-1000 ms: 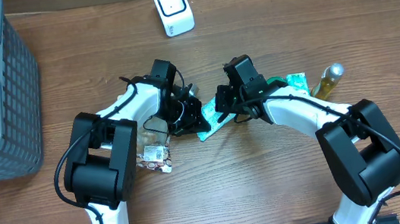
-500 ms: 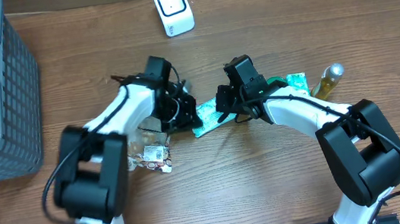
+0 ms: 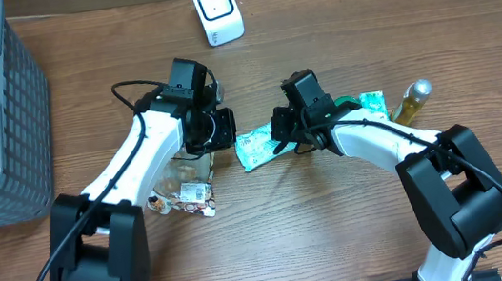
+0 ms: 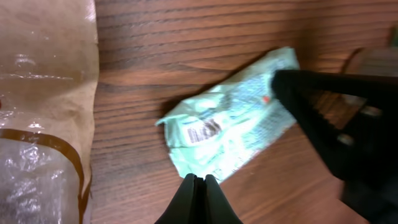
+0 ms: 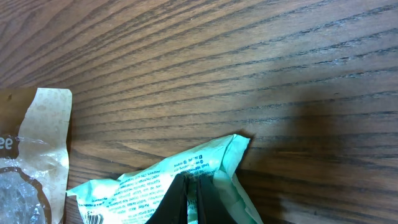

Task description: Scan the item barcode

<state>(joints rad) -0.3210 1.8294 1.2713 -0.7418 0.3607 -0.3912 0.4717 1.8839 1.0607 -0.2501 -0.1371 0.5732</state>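
The packet (image 4: 227, 118) lies on the table (image 3: 339, 235), robot-side of the scanner (image 3: 217, 10). It looks light, thin and crinkly. The right end effector (image 5: 192, 186) pinches its edge, a sound hold that leaves the barcode (image 4: 204, 130) clear. The left end effector (image 4: 199, 185) is closed and empty.

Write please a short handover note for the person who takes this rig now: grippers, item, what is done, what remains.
Left gripper: shut, empty, close to the green packet.
Right gripper: shut on one end of the packet, whose barcode faces up.
White scanner: at the far edge of the table, apart from the packet.
Done: packet gripped.
Left: bring the barcode to the scanner.
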